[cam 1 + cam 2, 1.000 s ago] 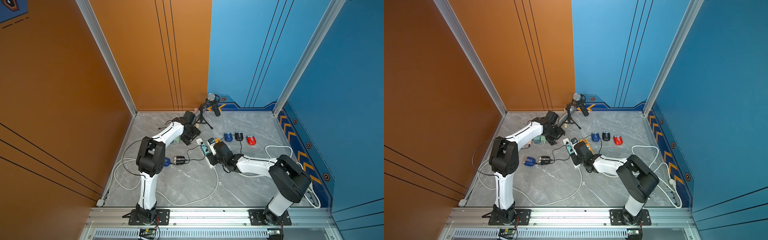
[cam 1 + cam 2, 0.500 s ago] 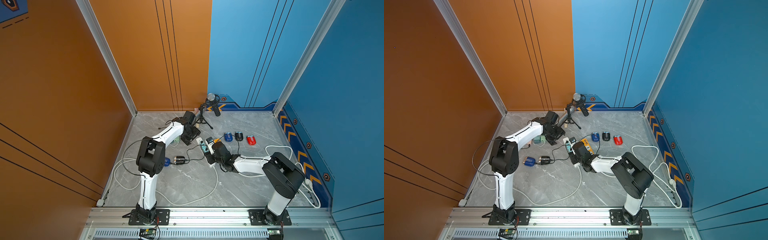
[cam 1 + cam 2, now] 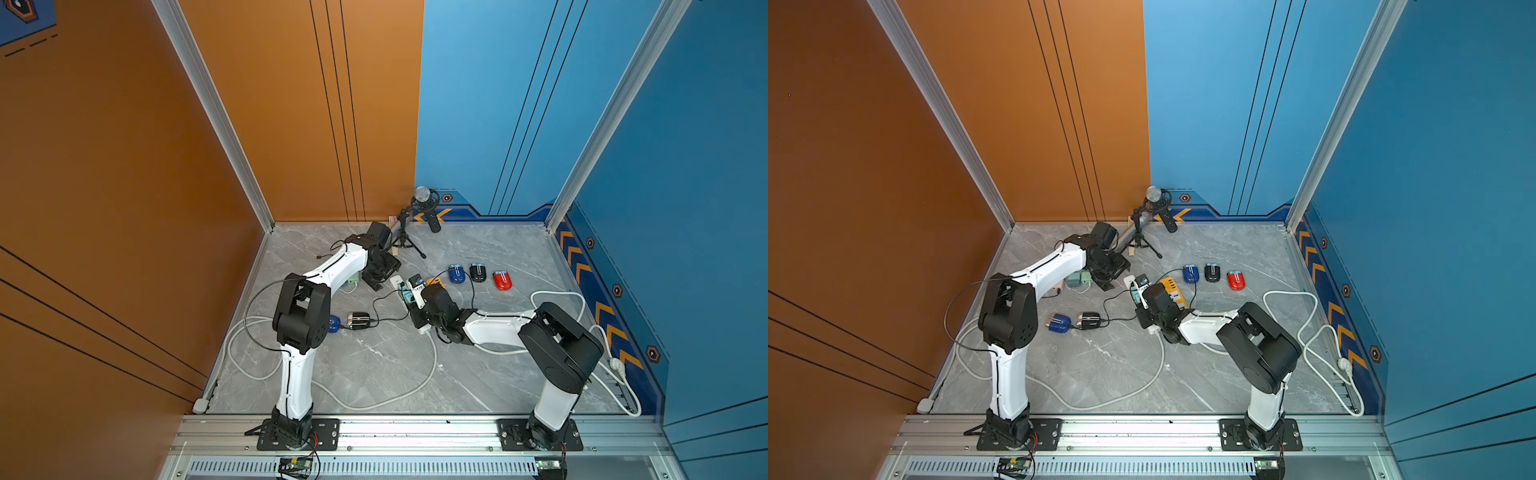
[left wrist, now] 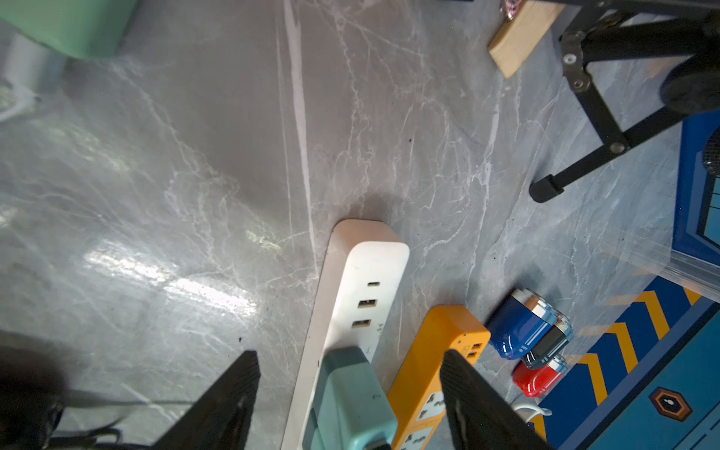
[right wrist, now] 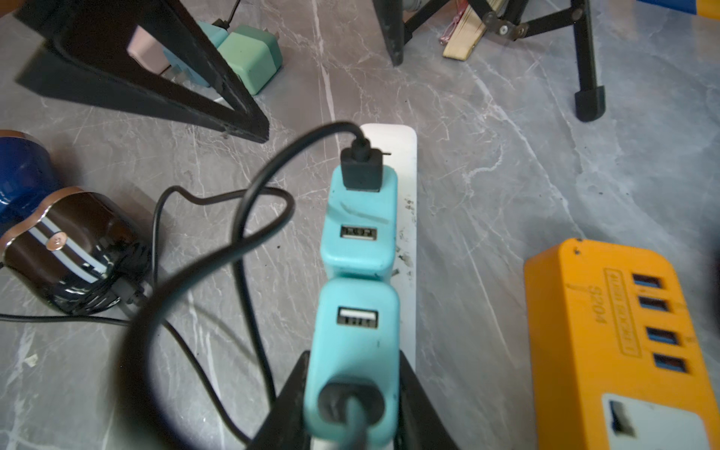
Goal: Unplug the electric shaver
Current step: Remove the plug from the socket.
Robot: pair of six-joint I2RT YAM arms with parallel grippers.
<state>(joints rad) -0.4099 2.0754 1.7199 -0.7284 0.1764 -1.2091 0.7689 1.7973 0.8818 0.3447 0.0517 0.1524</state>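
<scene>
The right end effector [image 5: 352,356] is seen closed on the nearer teal adapter [image 5: 350,339], its black fingers [image 5: 290,397] pressed to the adapter's two sides. The adapter is plugged into a white power strip [image 5: 407,218] laid flat on the tabletop [image 3: 374,365], and a black plug [image 5: 346,405] is seated in its near port. Just past the fingertips, a second teal adapter [image 5: 358,253] is set touching the first on the same strip, with a black USB plug [image 5: 360,171] pushed into its far port. A black cable [image 5: 272,159] is looped from that plug across the tabletop. The black shaver [image 3: 359,320] is found lying well to the left of the right end effector, a cable attached at its end; which of the two plugs it is joined to cannot be told. A blue shaver [image 3: 332,324] is laid just beside it, on the side away from the end effector. An orange power strip [image 5: 607,343] is placed just to the right of the right end effector, alongside the white one. Beyond the white strip's far end, the left end effector [image 4: 348,352] is held low with its fingers [image 4: 233,393] spread wide apart. Pale green adapters [image 5: 249,58] are gathered just beside it. Farther back, a microphone [image 3: 423,194] is mounted on a black tripod [image 3: 405,241], and a row of three shavers [image 3: 478,272] is lined up off to the right of both end effectors.
</scene>
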